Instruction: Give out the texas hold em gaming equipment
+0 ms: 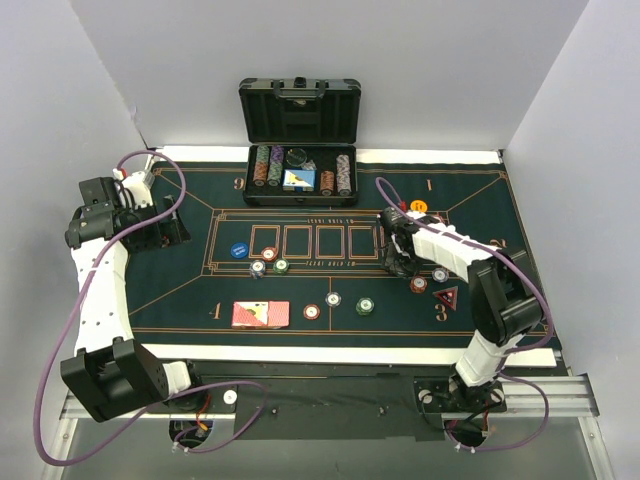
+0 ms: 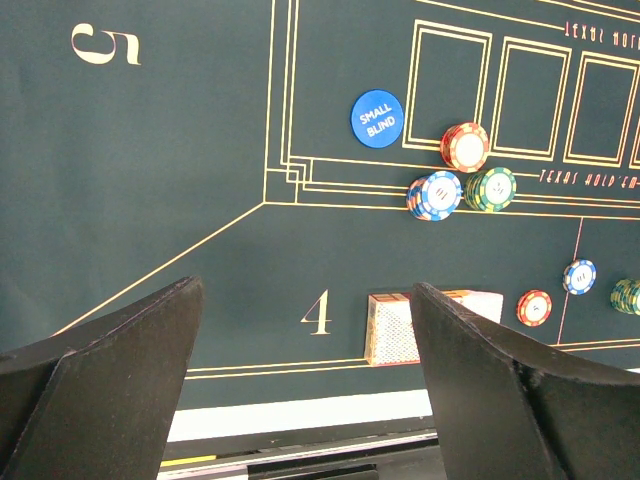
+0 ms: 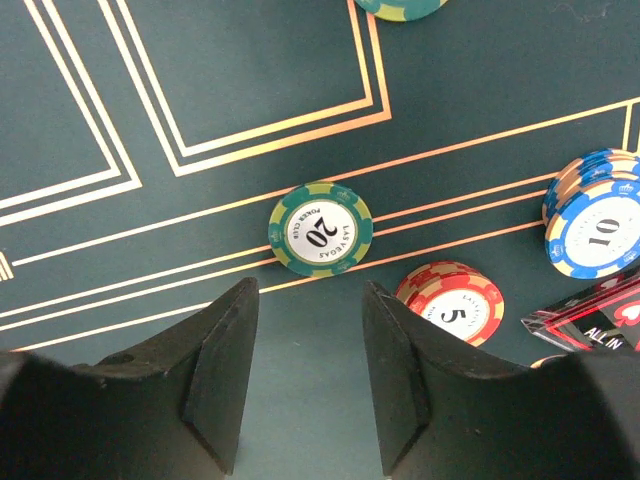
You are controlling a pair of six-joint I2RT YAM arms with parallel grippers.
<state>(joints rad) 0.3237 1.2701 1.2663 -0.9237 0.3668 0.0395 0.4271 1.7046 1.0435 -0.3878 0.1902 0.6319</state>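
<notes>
Poker chips (image 1: pixel 333 298) and red-backed cards (image 1: pixel 260 314) lie spread over the green felt mat (image 1: pixel 180 300), and I read the layout as dealing by seat. The cards sit at the near edge by the printed four, with two single chips and a green stack to their right. A dark red triangular marker (image 1: pixel 446 297) and two chips sit near right, by the printed three. A blue disc (image 1: pixel 238 251) and a cluster of three chips (image 1: pixel 270 260) lie left of the centre card boxes. An orange disc (image 1: pixel 419 206) lies far right.

My right gripper (image 3: pixel 307 300) hangs low over the felt, jaws partly apart, bare felt between them, holding nothing. A green chip marked twenty (image 3: pixel 320 229) lies just beyond the fingertips, not touching. I judge it the chip this arm is working with. The overhead view hides it under the arm; only the wrist camera shows it, with a red five chip (image 3: pixel 450 300) and blue ten stack (image 3: pixel 600 225) to its right.

My left gripper (image 2: pixel 308 300) hangs at the left, jaws wide and empty, clear of the work. Its camera reads "small blind" on the blue disc, unreadable from overhead. Only the overhead view shows the black case (image 1: pixel 300 110) at the far edge, racked chips (image 1: pixel 343 172) inside.
</notes>
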